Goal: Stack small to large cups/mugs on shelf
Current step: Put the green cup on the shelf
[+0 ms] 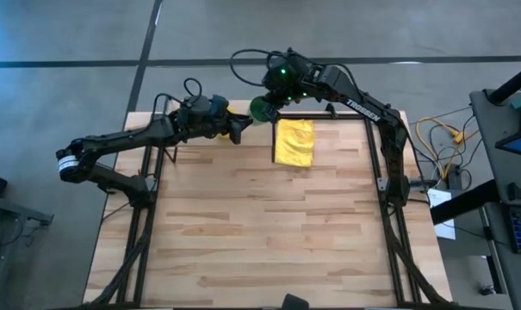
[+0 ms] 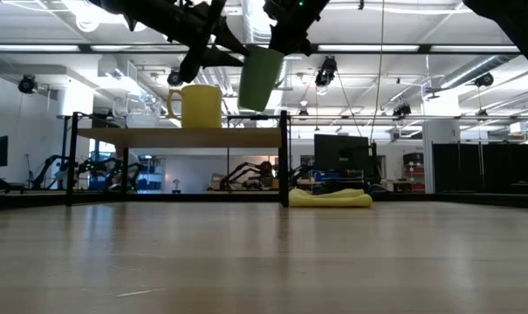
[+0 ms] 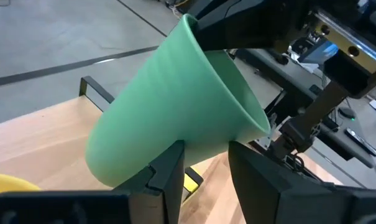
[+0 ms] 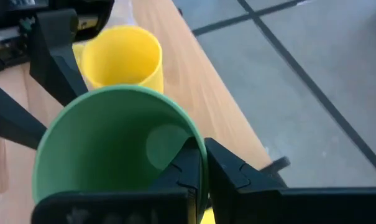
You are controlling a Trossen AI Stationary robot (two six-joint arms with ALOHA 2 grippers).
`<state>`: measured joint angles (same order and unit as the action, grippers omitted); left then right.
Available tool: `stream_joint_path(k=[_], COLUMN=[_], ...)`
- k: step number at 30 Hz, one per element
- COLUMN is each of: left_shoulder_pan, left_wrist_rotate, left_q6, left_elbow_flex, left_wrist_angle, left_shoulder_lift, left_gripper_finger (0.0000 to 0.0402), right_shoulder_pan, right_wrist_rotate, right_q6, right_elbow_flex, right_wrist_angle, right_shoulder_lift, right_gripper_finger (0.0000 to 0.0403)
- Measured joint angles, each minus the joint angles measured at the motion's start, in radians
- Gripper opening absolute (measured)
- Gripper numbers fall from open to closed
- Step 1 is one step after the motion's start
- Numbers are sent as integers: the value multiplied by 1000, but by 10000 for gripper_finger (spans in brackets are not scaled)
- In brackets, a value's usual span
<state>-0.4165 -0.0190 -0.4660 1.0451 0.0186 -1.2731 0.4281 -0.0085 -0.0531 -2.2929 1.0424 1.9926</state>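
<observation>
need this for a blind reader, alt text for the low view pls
A gripper holds a green cup tilted in the air, just right of a yellow mug standing on a wooden shelf. A yellow cloth lies on the table.

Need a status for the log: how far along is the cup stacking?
Done: the yellow mug stands on the shelf.
In hand: the right gripper pinches the rim of the green cup, held tilted in the air beside the mug. The left gripper is open, close by the cup.
Left: setting the green cup down. The clear glass cup's state cannot be made out.
</observation>
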Motion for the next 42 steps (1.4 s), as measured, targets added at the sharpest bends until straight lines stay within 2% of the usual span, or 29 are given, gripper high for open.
stream_joint_path(k=[11,29,36,42], left_shoulder_pan=[1,0,-1,-1], left_wrist_rotate=[-5,3,5,5], left_q6=[9,58,64,64], left_elbow_flex=[2,2,2,2], left_wrist_angle=[12,5,7,8], left_shoulder_lift=[58,296,316,302], left_gripper_finger=[111,111,111,111], right_shoulder_pan=[14,22,22,23], right_wrist_rotate=[-8,-36,-39,-33], right_q6=[3,1,2,1], right_elbow_flex=[10,25,21,23], right_wrist_angle=[54,34,27,22], right_shoulder_lift=[2,71,82,82], right_gripper_finger=[9,9,11,39])
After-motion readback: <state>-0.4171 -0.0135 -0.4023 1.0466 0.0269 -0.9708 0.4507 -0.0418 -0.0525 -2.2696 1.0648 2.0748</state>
